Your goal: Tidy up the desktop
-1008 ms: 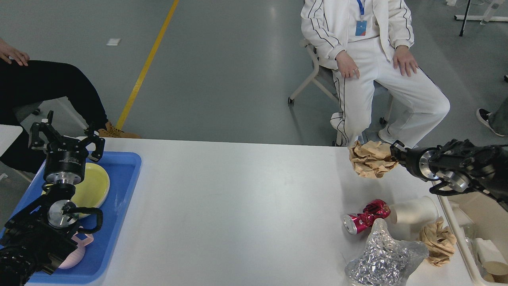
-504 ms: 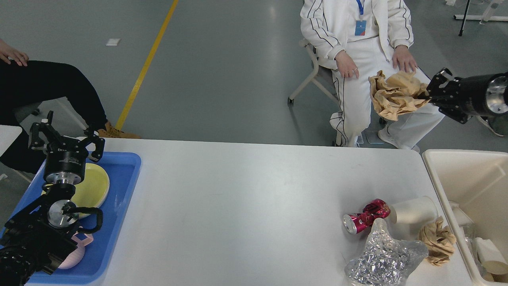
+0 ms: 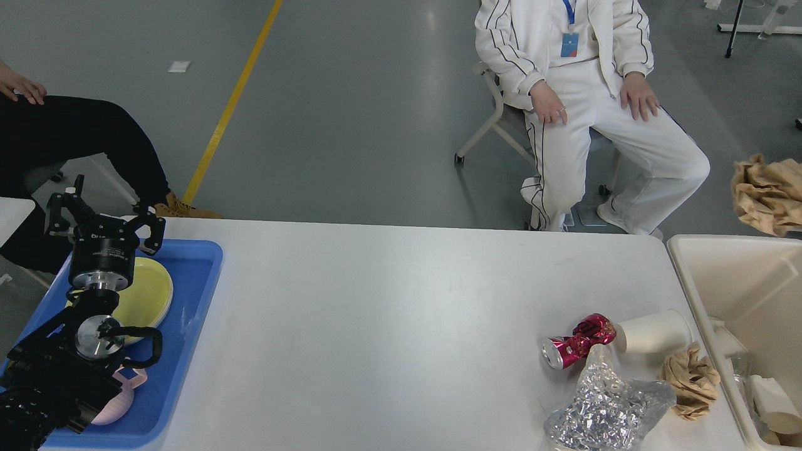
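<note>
The desktop (image 3: 388, 326) spreads before us, its far right corner now bare: the crumpled brown paper (image 3: 767, 194) has swung up over the cream bin (image 3: 692, 275). Our right gripper has left view; the left gripper (image 3: 103, 216) hangs spread, empty, over the blue tray (image 3: 188, 326). The crushed can (image 3: 573, 341), cup (image 3: 651, 332), foil bag (image 3: 608, 407) and another wad (image 3: 692, 379) remain.

One view only, taken from the robot's head: it looks forward and down across the desktop (image 3: 388, 313), whose near edge drops below the bottom of the frame while its far edge runs across the middle. Beyond that far edge the view reaches the grey floor and a seated person (image 3: 583, 94), so it stands close over the desktop and does not take in its full depth. The left arm enters at the desktop's left end, over a blue tray (image 3: 188, 326), and a cream bin (image 3: 720, 275) at the right end is cut by the frame.
</note>
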Controlling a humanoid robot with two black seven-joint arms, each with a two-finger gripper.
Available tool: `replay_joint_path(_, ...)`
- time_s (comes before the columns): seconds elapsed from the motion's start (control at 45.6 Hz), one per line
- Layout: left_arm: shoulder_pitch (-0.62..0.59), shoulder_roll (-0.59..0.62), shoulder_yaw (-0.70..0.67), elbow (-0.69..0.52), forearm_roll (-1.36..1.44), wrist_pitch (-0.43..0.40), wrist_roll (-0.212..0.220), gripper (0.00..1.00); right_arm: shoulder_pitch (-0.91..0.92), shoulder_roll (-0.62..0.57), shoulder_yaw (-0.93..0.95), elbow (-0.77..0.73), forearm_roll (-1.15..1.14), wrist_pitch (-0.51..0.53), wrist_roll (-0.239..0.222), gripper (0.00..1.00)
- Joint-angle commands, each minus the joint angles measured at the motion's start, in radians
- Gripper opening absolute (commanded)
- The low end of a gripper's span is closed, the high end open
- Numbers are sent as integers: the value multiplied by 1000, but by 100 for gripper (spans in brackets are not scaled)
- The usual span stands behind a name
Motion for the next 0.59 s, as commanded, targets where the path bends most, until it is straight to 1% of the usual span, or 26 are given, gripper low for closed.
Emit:
replay_joint_path(0.0,0,0,0,0,-1,0,0,96,-171,4,30,-15,70,-143,9,0)
replay_joint_path(0.066,0,0,0,0,-1,0,0,96,-223,4,62,-15,69,-143,9,0)
replay_joint_path(0.088,0,0,0,0,-1,0,0,96,-237,4,75,-17,69,-143,9,9)
replay_joint_path(0.131,0,0,0,0,-1,0,0,96,-262,6,102,-26,69,-143,9,35)
replay_joint_path(0.153,0,0,0,0,-1,0,0,96,-271,6,116,-35,67,-143,9,51)
replay_joint_path(0.175,0,0,0,0,-1,0,0,96,-280,11,130,-49,67,-144,9,65)
replay_joint_path(0.197,0,0,0,0,-1,0,0,96,-289,17,142,-61,67,-146,9,75)
replay_joint_path(0.241,0,0,0,0,-1,0,0,96,-311,41,161,-95,69,-149,9,86)
replay_joint_path(0.285,0,0,0,0,1,0,0,96,-337,76,177,-136,67,-155,9,100)
replay_joint_path(0.351,0,0,0,0,1,0,0,96,-369,122,199,-205,69,-157,9,100)
replay_joint_path(0.482,0,0,0,0,-1,0,0,96,-426,176,228,-305,73,-157,9,100)
replay_joint_path(0.57,0,0,0,0,1,0,0,96,-435,190,243,-319,75,-149,9,100)
